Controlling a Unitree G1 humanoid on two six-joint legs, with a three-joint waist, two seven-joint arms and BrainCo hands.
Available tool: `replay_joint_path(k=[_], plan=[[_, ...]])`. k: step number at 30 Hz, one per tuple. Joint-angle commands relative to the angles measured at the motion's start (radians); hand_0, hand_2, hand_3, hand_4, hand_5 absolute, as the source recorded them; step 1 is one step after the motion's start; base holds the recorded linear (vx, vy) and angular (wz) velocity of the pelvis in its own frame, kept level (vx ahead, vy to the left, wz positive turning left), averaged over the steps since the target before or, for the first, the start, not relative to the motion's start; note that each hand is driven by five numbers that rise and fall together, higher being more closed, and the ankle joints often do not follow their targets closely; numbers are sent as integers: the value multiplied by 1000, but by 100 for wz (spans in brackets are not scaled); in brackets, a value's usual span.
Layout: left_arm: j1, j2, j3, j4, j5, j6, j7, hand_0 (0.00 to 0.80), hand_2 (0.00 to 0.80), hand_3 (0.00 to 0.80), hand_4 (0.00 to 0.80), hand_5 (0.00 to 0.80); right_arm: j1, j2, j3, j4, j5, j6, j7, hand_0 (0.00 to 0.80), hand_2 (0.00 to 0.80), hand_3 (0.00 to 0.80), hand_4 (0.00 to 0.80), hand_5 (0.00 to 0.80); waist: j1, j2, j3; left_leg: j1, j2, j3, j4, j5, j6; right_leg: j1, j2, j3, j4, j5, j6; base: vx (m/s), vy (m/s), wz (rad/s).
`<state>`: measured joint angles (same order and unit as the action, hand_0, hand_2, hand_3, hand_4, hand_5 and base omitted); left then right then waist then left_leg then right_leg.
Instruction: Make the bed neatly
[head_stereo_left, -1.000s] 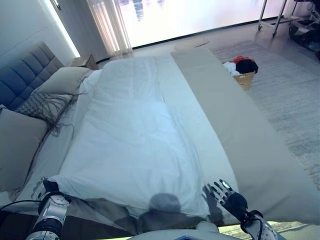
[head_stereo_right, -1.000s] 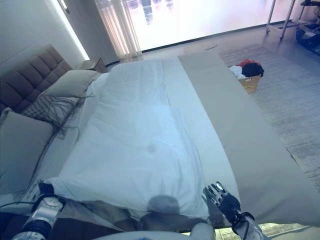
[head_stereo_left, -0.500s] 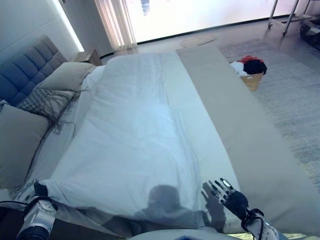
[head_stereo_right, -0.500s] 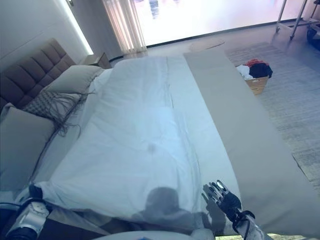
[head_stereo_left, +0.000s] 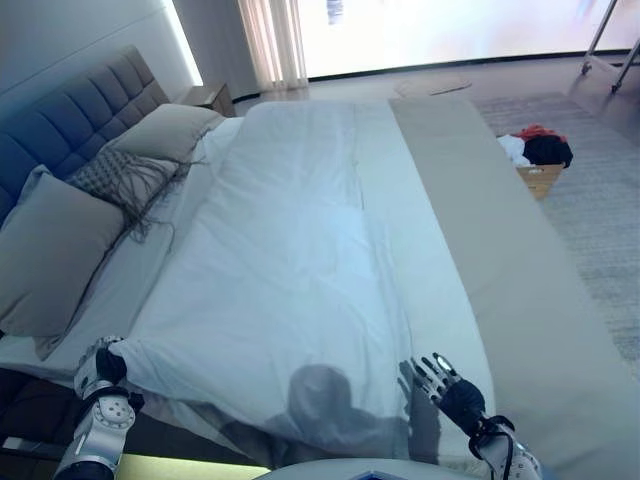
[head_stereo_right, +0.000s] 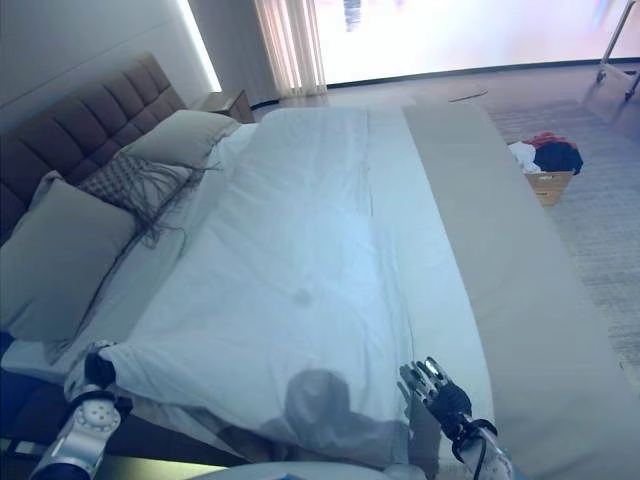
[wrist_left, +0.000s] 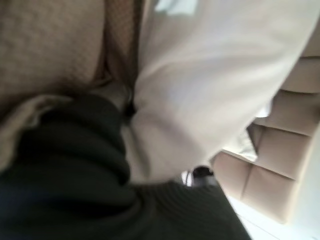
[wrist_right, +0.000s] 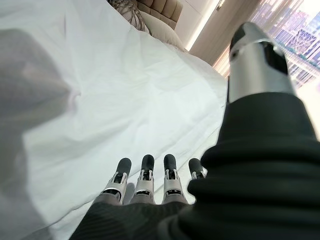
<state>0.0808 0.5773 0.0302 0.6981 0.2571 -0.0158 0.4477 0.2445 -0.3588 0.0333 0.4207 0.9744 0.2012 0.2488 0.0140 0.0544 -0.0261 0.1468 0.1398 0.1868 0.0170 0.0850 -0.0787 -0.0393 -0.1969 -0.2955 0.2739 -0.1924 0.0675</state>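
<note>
The bed (head_stereo_left: 520, 300) fills most of the head views, running from the tufted headboard (head_stereo_left: 60, 120) at the left to its foot at the right, with a beige cover showing bare along the foot-end strip. Over the middle of it lies the white duvet (head_stereo_left: 290, 250), spread long and fairly flat with a few soft creases, its near edge hanging at the side closest to the robot. Against the headboard stand a large grey-beige pillow (head_stereo_left: 55, 250) and a second pillow (head_stereo_left: 165, 130) farther back, with a patterned fringed cushion (head_stereo_left: 125, 180) between them. On the rug (head_stereo_left: 590, 190) beyond the foot of the bed sits a basket of clothes (head_stereo_left: 538, 160), well apart from the bed. The left hand (head_stereo_left: 100, 368) is at the duvet's near corner by the pillows, its fingers closed on the white cloth, which bunches against the dark cover in the wrist view. The right hand (head_stereo_left: 445, 378) hovers above the bed by the duvet's foot-side edge, its fingers (wrist_right: 145, 175) straight and spread flat, holding nothing.
</note>
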Motion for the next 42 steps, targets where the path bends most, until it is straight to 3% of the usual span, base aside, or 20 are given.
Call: replay_joint_path(k=[1,8,19,21,24,28,29,30,36,42], plan=[[-52,159,138,2,12,-2,112,800,800,800,800,800,-61,72,-9,19,17,-39,-9,0,0,0,0,0,44,-97,15,2,-64,8,-46,-115,42,125,-58,24,-289,274,123,-34,24,0],[-48,204,156,74,49,11,102,800,800,800,800,800,-71,68,-25,39,36,-52,-26,0,0,0,0,0,52,-102,11,6,-68,10,-48,-118,42,134,-61,22,-296,278,128,-56,34,0],[-21,306,157,191,172,-5,32,800,800,800,800,800,-102,11,-77,97,39,-37,-15,0,0,0,0,0,66,-72,6,10,-87,0,-76,-107,49,130,-86,11,-287,285,135,-59,74,-1],[-2,312,158,186,228,10,23,800,800,800,800,800,-100,14,-82,100,36,-42,-11,0,0,0,0,0,72,-70,7,8,-92,-3,-79,-107,52,126,-94,9,-285,291,137,-52,52,-1],[11,310,158,201,171,53,47,800,800,800,800,800,-107,10,-90,111,42,-46,-1,0,0,0,0,0,76,-67,8,7,-99,-7,-86,-106,56,125,-100,8,-287,297,140,-38,47,1],[0,303,153,230,158,27,37,800,800,800,800,800,-119,10,-88,127,44,-47,3,0,0,0,0,0,78,-65,5,5,-102,-9,-90,-106,57,124,-107,8,-286,299,141,-13,38,0],[-6,295,146,230,152,12,25,744,744,744,744,744,-118,13,-87,128,42,-48,4,0,0,0,0,0,77,-66,5,5,-103,-9,-90,-106,57,123,-108,8,-285,299,141,0,0,0],[-13,286,138,231,145,-7,8,0,0,0,0,0,-117,15,-85,129,40,-50,6,0,0,0,0,0,76,-67,5,5,-103,-8,-91,-107,58,122,-110,7,-283,299,142,0,0,0],[-59,227,50,221,99,-100,-156,0,0,0,0,0,-124,14,-95,141,38,-48,21,0,0,0,0,0,71,-71,1,9,-105,-3,-93,-111,60,121,-109,10,-285,303,144,4,-3,10],[-69,159,-21,230,-4,-130,-324,0,0,0,0,0,-147,-1,-114,166,29,-37,36,0,0,0,0,0,69,-66,2,12,-101,8,-92,-113,62,124,-102,15,-289,296,144,0,-8,28]])
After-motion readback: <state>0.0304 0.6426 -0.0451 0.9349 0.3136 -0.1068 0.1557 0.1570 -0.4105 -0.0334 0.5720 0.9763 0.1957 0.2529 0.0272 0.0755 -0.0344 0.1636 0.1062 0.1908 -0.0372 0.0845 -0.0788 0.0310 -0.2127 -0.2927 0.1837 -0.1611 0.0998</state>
